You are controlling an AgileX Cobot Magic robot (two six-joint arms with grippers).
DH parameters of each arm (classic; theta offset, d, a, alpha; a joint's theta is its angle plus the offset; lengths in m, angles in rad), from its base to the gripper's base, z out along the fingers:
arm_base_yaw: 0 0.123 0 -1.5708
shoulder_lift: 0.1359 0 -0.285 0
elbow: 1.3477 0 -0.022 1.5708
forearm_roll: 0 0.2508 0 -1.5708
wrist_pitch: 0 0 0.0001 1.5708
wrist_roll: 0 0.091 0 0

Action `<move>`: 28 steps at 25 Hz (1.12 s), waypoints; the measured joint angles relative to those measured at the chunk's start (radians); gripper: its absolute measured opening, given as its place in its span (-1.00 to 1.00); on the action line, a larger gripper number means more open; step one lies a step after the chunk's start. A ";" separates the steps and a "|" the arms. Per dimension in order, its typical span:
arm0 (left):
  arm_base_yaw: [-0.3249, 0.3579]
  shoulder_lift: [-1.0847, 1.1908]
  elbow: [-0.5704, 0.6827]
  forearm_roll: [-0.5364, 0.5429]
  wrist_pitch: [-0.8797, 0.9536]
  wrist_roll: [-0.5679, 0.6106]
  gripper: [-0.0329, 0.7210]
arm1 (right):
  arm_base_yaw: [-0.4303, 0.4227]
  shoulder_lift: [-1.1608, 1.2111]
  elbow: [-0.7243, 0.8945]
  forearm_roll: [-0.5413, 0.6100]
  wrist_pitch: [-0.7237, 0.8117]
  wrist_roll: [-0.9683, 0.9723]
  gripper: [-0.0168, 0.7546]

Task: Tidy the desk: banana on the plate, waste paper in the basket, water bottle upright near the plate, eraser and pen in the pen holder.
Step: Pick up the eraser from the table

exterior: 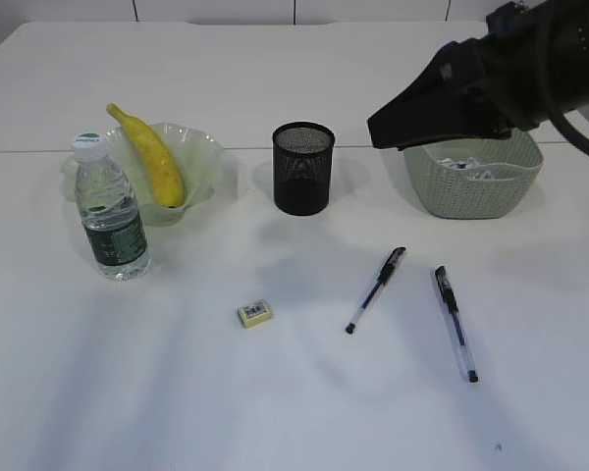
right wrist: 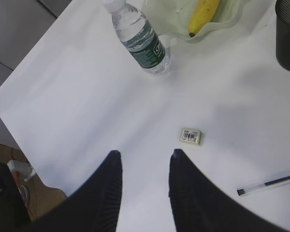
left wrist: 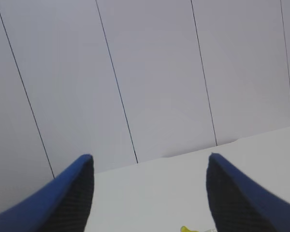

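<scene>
A yellow banana [exterior: 153,157] lies in the pale green plate [exterior: 208,155]; its tip also shows in the left wrist view [left wrist: 187,229] and its end in the right wrist view [right wrist: 203,13]. A water bottle [exterior: 111,211] stands upright next to the plate. A small eraser [exterior: 255,313] and two pens [exterior: 377,288] [exterior: 455,322] lie on the white table. A black mesh pen holder [exterior: 302,168] stands mid-table. Crumpled paper [exterior: 468,164] lies in the green basket [exterior: 476,186]. My right gripper [right wrist: 144,155] is open and empty, high above the table, with the eraser [right wrist: 191,137] ahead of it. My left gripper [left wrist: 150,159] is open and empty.
The right arm [exterior: 491,78] hangs over the basket at the upper right of the exterior view. The table's near-left corner and the floor beyond it [right wrist: 19,169] show in the right wrist view. The left wrist view faces a panelled wall [left wrist: 145,72].
</scene>
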 joint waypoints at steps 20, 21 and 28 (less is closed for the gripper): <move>0.000 0.000 0.000 -0.090 0.000 0.000 0.45 | 0.071 0.108 -0.246 -0.389 0.034 0.193 -0.30; 0.000 0.000 0.000 -0.093 0.000 0.000 0.45 | 0.072 0.117 -0.271 -0.433 0.054 0.241 -0.30; 0.000 0.000 0.000 -0.097 0.000 0.000 0.45 | 0.170 0.137 -0.394 -0.727 0.146 0.462 -0.30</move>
